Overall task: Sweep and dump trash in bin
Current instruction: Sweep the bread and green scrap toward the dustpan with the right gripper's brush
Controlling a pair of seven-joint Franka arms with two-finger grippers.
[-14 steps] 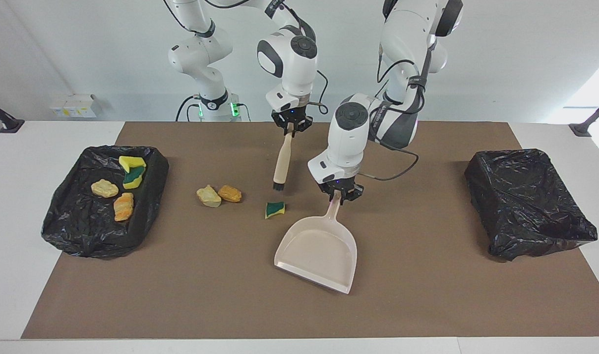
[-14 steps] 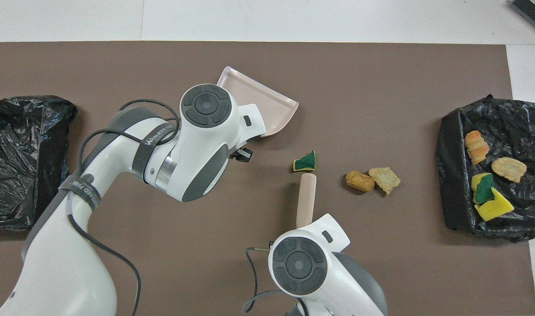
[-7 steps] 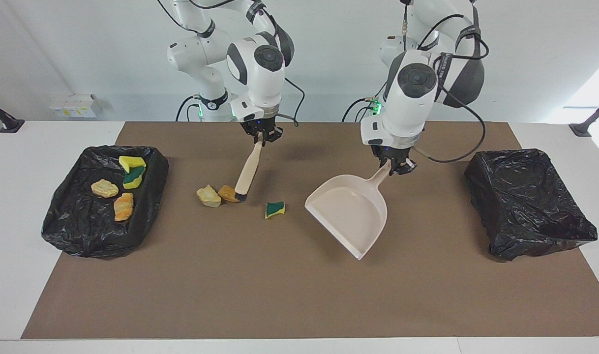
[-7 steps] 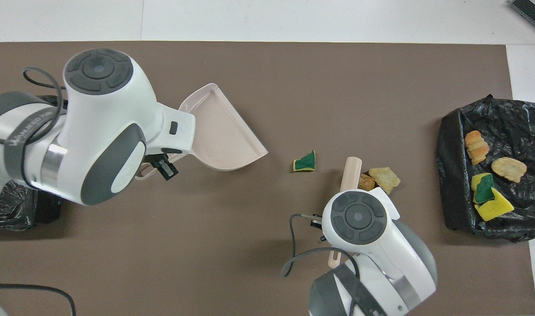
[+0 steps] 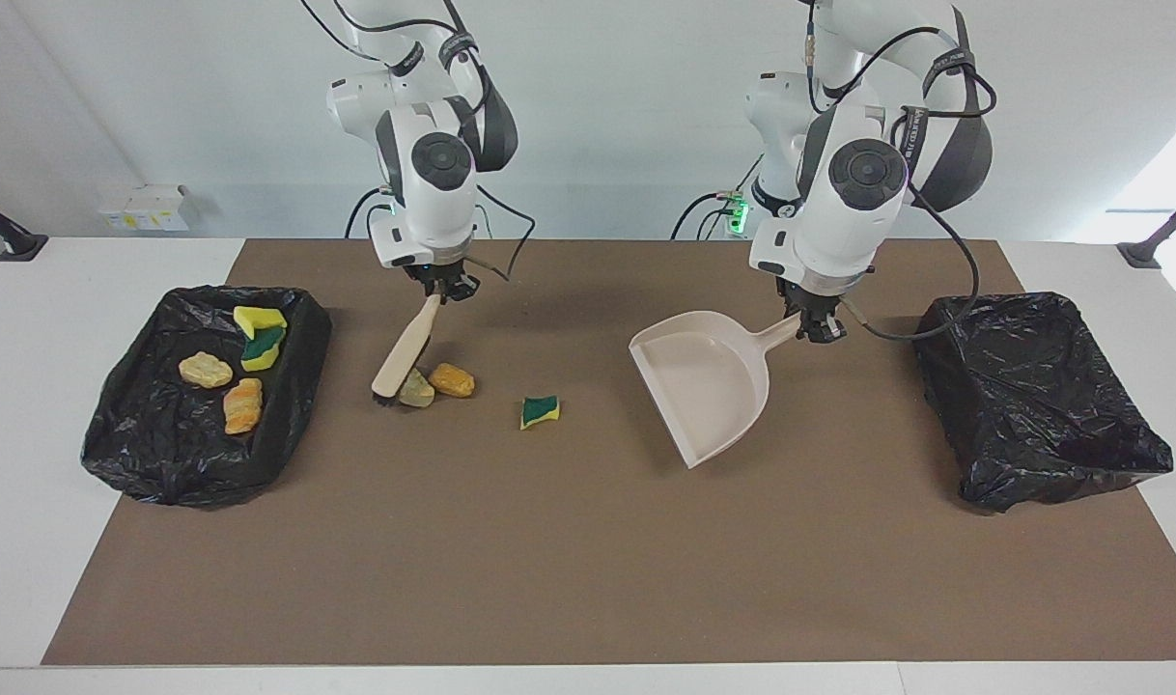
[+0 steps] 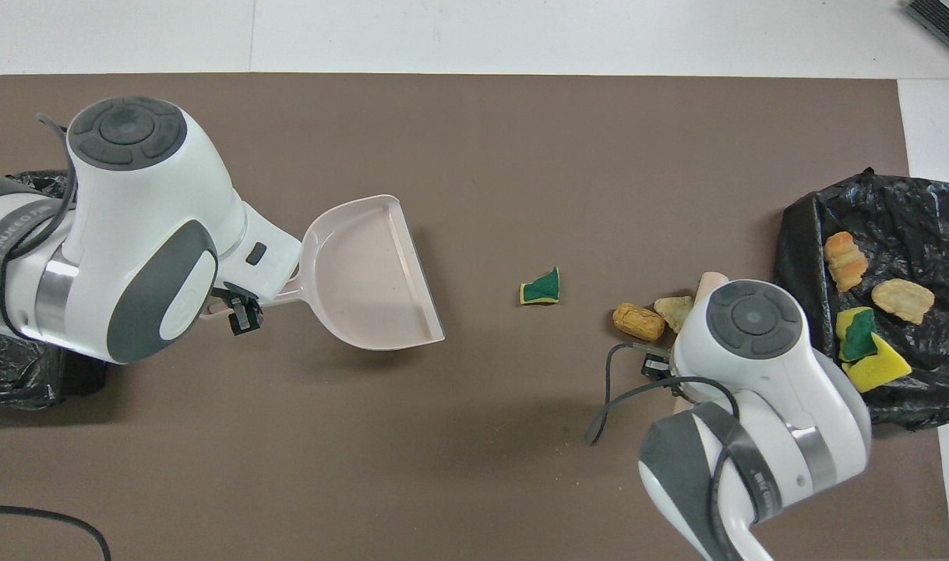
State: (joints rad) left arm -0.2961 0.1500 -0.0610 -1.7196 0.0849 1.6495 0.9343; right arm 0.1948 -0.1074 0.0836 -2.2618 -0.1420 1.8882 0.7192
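Roughly halfway: four scraps (image 5: 231, 362) already in the lined bin (image 5: 134, 454) at the right arm's end. Three scraps (image 5: 453, 391) left on the mat. Right gripper (image 5: 440, 290) clamped on the brush (image 5: 405, 352), left gripper (image 5: 812, 328) clamped on the empty dustpan (image 5: 709, 386).

In the overhead view the right arm's wrist hides most of the brush (image 6: 709, 282) and part of the pale lump (image 6: 672, 308). The left arm covers the dustpan handle (image 6: 283, 292) and much of the empty bin (image 6: 11, 374), which the picture's edge also cuts. In the facing view the brush bristles (image 5: 383, 396) are too small to read.
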